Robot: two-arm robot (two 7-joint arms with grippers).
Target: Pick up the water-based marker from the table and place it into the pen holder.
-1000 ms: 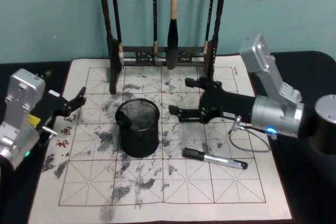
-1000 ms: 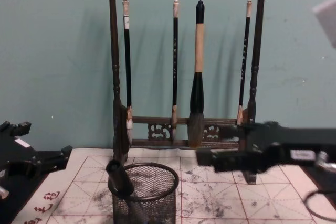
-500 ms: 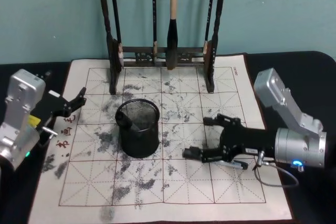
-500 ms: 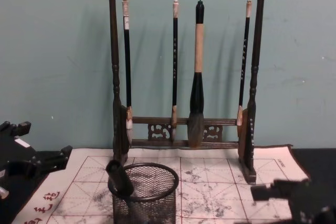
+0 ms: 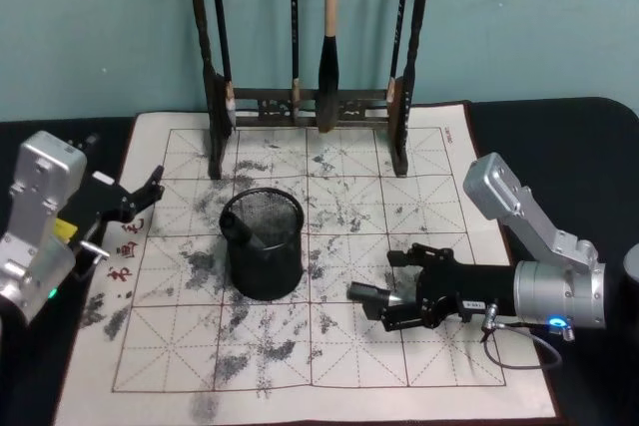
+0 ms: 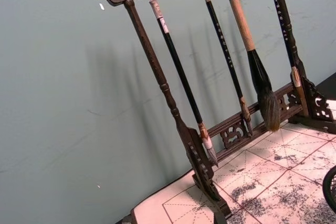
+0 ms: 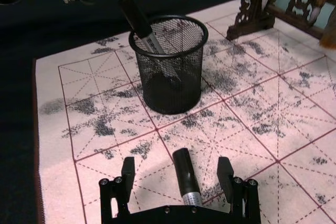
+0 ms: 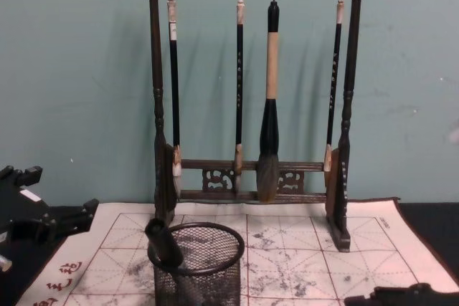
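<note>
The job had barely got going: nothing was lifted yet. Nearest, the right gripper (image 7: pixel 176 165) lay low over the mat (image 5: pixel 270 356), its arm reaching in flat from the right side with the wrist level. The fingers (image 7: pixel 127 174) were spread wide, one on each side of the marker (image 7: pixel 185 179) and neither touching it, so it held nothing. The marker lay flat on the mat between them, black cap poking out past the fingertips. What was left, I'd say, was to close on the barrel, lift, carry and drop it in.

Just beyond the fingertips, and a little to their left, stood the holder (image 7: pixel 173 80), upright, with another dark pen (image 7: pixel 137 19) already leaning inside it. Farther off behind that rose the brush rack (image 5: pixel 310 99). The left gripper (image 5: pixel 135 199) sat parked well away at the mat's left edge.
</note>
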